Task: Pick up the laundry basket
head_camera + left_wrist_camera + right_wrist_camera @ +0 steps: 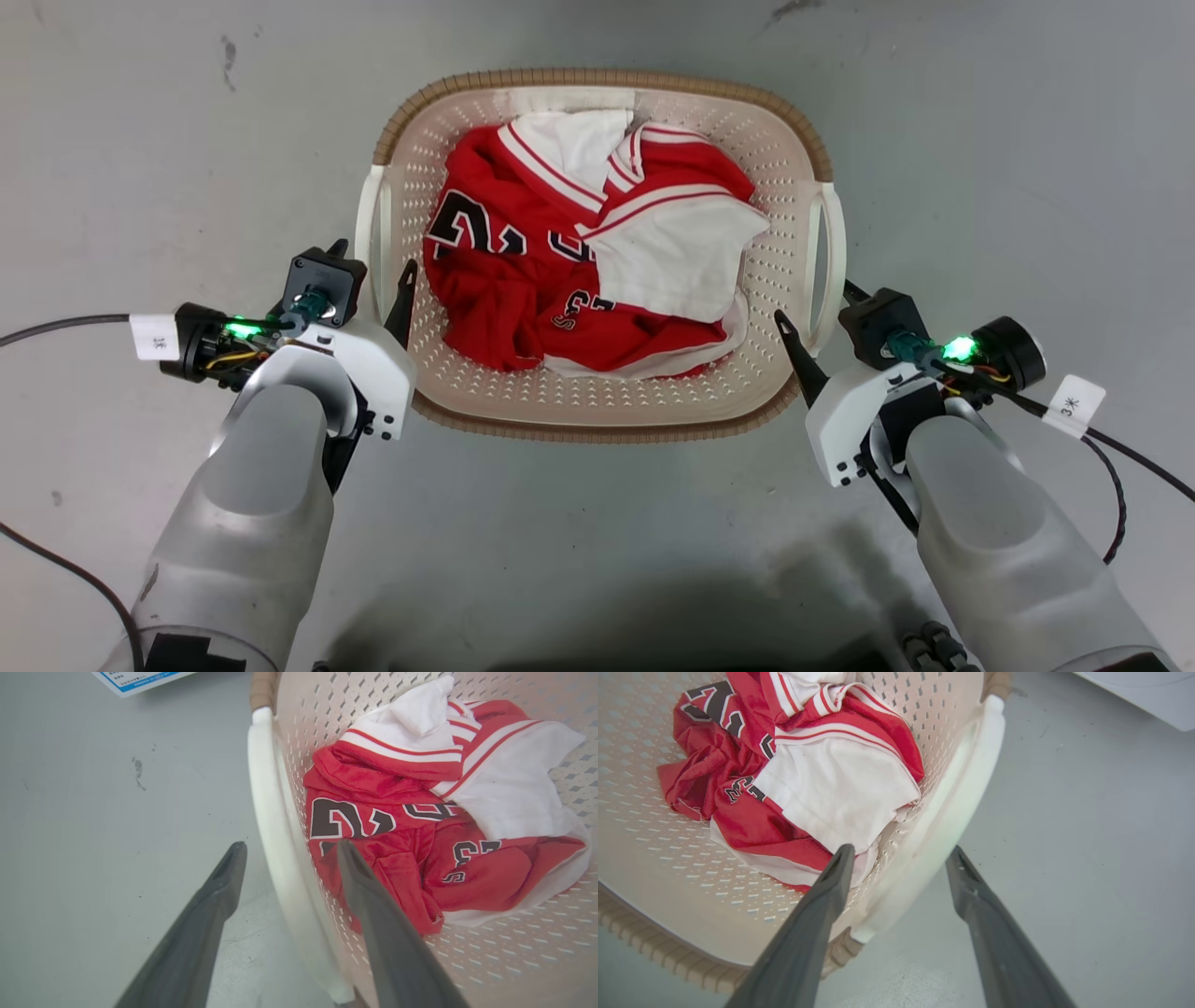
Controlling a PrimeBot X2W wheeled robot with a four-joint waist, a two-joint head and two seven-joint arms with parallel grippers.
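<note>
The laundry basket [597, 80], cream perforated plastic with a brown woven rim, stands on the grey floor in the middle of the head view. My left gripper [372, 269] is open and straddles the basket's white left handle [273, 826], one finger outside and one inside the wall; the same gripper [290, 845] shows this up close. On the other side my right gripper [815, 308] is open astride the white right handle [966, 779], its inner finger over the basket's inside [654, 868]. That gripper [901, 850] has both fingertips a little apart from the handle.
A crumpled red and white jersey [579, 252] with dark numbers lies inside the basket. Black cables [56, 327] trail across the floor from both wrists. A blue-edged label [140, 681] lies on the floor beyond the left handle, and a white appliance corner [1148, 695] sits beyond the right one.
</note>
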